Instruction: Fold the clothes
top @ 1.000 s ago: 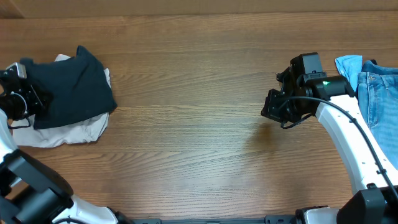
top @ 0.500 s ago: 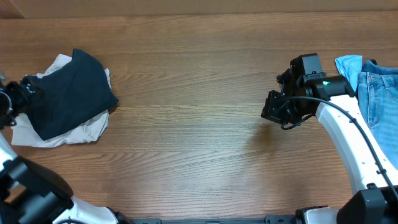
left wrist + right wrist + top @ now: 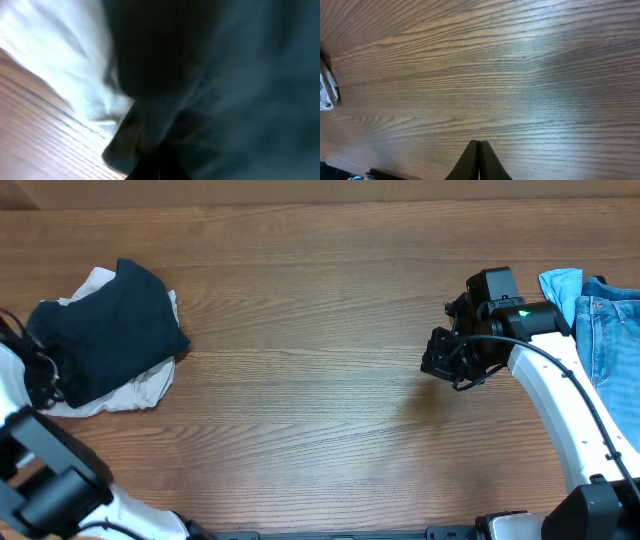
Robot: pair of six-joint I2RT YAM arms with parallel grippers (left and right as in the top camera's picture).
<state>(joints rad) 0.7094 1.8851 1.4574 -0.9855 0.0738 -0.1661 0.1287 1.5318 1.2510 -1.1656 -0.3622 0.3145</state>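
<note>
The black-navy T-shirt point(image 3: 110, 330) lies bunched at the far left of the table, on top of cream-white shorts point(image 3: 135, 392). No letters show on it. My left gripper point(image 3: 42, 378) is at the shirt's left edge. In the blurred left wrist view its dark fingers point(image 3: 159, 169) are pressed together with a fold of the dark T-shirt point(image 3: 240, 80) at their tips. My right gripper point(image 3: 440, 362) hovers over bare wood right of centre. In the right wrist view its fingers point(image 3: 478, 160) are shut and empty.
Blue denim jeans point(image 3: 610, 320) lie at the right edge, behind my right arm. The cream-white shorts show in the left wrist view point(image 3: 60, 60) and as a corner in the right wrist view point(image 3: 327, 90). The wooden table point(image 3: 300, 380) spans the middle.
My left gripper has moved left and then toward the front along the shirt's left edge, and the shirt's left side has been drawn over and reshaped. The right arm has not moved.
</note>
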